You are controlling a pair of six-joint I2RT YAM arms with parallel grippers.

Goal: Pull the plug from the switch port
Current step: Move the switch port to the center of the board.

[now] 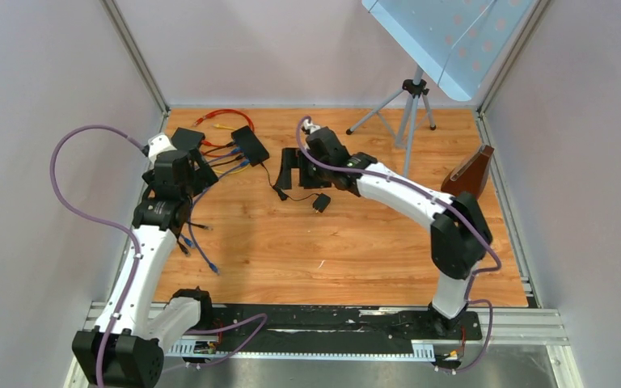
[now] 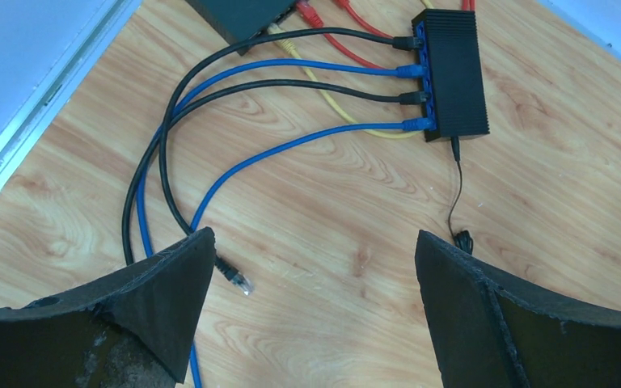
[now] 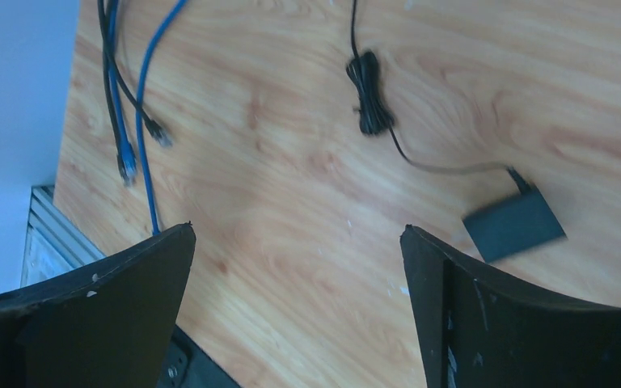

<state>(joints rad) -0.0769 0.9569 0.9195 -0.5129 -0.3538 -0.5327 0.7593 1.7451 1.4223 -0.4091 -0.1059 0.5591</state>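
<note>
Sitting in a row along one long side of the black rectangular ribbed switch box (image 2: 455,69): four cable plugs (image 2: 408,70), all seated in their ports, in the order black, blue, black, blue. Trailing from them across the light wooden counter (image 2: 348,194), two blue and two black network cables (image 2: 307,65), bending together toward the left claw (image 2: 314,255). Clear-tipped loose end of a black cable (image 2: 238,279) lying just beside one finger of that claw. Left claw released, spread wide above bare wood, grasping nothing, well apart from the switch box.

Running from the box's short end, a thin black power lead (image 2: 456,153), then a coiled black bundle (image 3: 369,93) and a flat black power adapter (image 3: 515,223). Beyond the switch box, red cables (image 2: 311,14) and one yellow cable (image 2: 372,133), near a second black box (image 2: 242,16) at the frame's top edge.

Right claw (image 3: 295,242) likewise released, hanging over the counter between the adapter and some loose blue and black cable ends (image 3: 129,158), touching none.

Seen from overhead, switch box left of centre on the counter, left arm close by, right arm reaching in from the other side. Grey tripod (image 1: 408,109) standing at the back.
</note>
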